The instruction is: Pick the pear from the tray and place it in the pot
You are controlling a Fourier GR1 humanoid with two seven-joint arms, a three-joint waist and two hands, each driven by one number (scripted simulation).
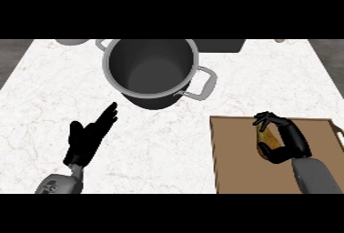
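Note:
A yellow-brown pear point(268, 138) lies on the brown tray point(235, 154) at the lower right. My right hand point(290, 139) is over it, fingers and thumb curled round the fruit and hiding much of it. The grey steel pot point(152, 68) with two side handles stands at the upper middle of the marble counter, open and dark inside. My left hand point(91, 134) rests at the lower left with straight fingers pointing toward the pot, holding nothing.
A pale round object point(71, 41) shows at the top left edge. A dark rectangular object point(222, 45) sits behind the pot at the top. Bare white marble point(161, 145) lies between the tray and my left hand.

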